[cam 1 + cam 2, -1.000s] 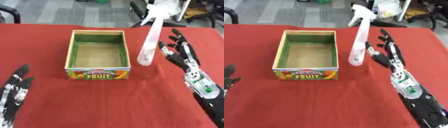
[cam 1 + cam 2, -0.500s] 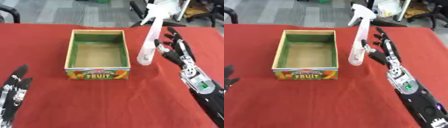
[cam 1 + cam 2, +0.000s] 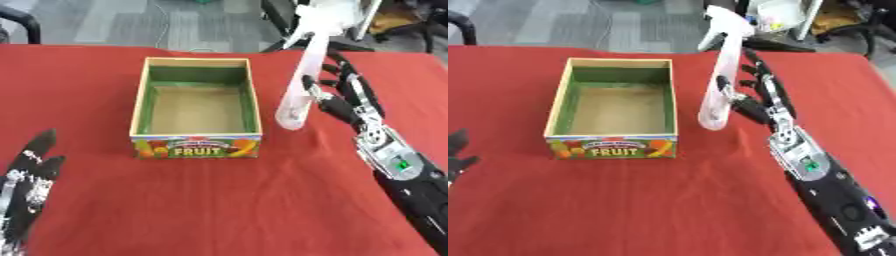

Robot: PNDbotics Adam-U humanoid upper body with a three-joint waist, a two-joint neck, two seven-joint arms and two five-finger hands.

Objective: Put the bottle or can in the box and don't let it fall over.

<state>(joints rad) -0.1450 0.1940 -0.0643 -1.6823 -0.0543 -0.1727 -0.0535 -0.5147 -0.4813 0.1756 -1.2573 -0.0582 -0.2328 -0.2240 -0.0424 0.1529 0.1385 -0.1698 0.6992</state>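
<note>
The right hand point(image 3: 343, 102) reaches in from the right, its fingers point(image 3: 308, 85) spread and seemingly just touching the tall white spray bottle point(image 3: 302, 85), which stands on the red desk point(image 3: 219, 200) beside the box point(image 3: 196, 112). The box looks empty. The left hand point(image 3: 24, 187) rests open at lower left.

Table point(image 3: 201, 200) is being covered wall to wall by a red cloth. Grey floor point(image 3: 131, 22) is being shown beyond the far edge. Black chair legs point(image 3: 289, 30) are being seen there, and a dark curved chair part point(image 3: 22, 20) at far left.
</note>
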